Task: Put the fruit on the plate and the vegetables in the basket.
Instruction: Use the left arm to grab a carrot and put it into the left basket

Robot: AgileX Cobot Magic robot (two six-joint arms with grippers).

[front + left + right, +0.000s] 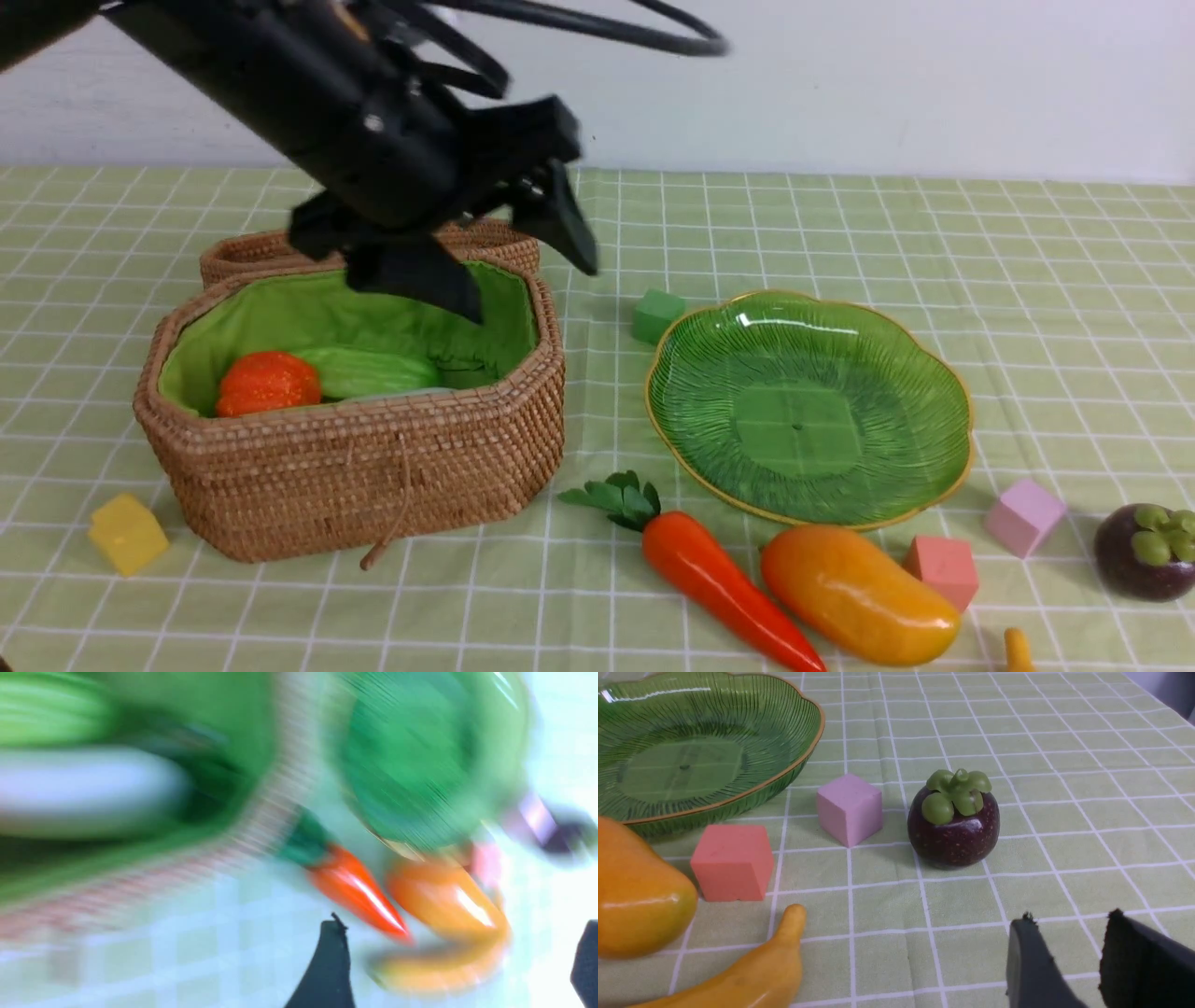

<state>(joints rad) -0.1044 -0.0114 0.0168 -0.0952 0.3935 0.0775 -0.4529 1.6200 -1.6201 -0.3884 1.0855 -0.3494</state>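
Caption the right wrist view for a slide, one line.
Open right gripper hovers near the mangosteen; lilac cube, salmon cube, mango, banana and green glass plate lie nearby.

You have a plain, pale grey-white wall (pixel 887 84) running across twelve o'clock in the front view, where it meets the far edge of the surface (pixel 1074 308). The surface wears a light green cloth (pixel 579 597) ruled with thin white grid lines, slightly rippled toward six o'clock. The light is bright and even, and the shadows you see are soft and short.

Checked tablecloth (pixel 1027 280) — basket (pixel 355 476), plate (pixel 812 411), carrot (pixel 719 583)
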